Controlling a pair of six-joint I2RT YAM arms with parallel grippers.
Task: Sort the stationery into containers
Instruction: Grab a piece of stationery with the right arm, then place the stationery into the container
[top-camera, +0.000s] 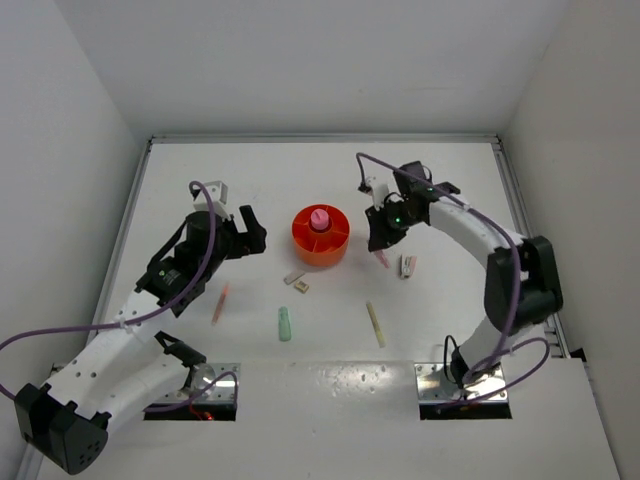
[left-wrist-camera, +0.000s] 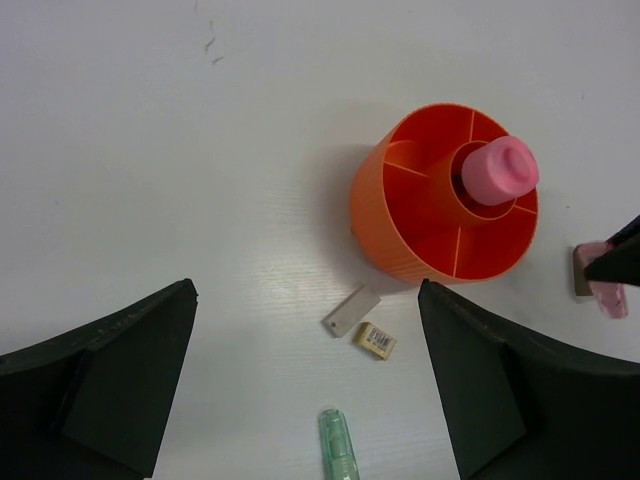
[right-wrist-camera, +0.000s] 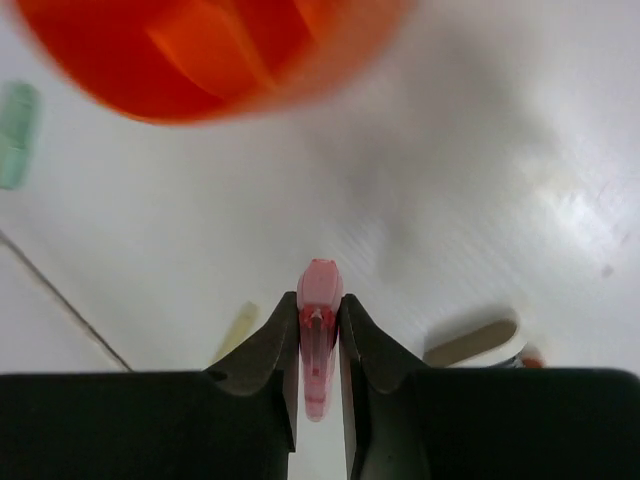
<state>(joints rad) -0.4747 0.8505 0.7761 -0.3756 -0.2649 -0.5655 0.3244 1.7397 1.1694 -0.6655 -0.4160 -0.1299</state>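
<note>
The right fingers (right-wrist-camera: 262, 365) are clamped on the thin pink item just to the right of the orange organiser (top-camera: 320, 250), low over the worktop (top-camera: 450, 190), with the item's long axis running out along the fingers and its nose past the tips. The organiser lies a short way to the item's left, with only the pink cylinder (top-camera: 319, 218) in its central well, so the coming move looks like a lift and a short leftward carry over the rim. The left fingers (left-wrist-camera: 110, 380) are spread wide and hold nothing, on the organiser's opposite side.
</note>
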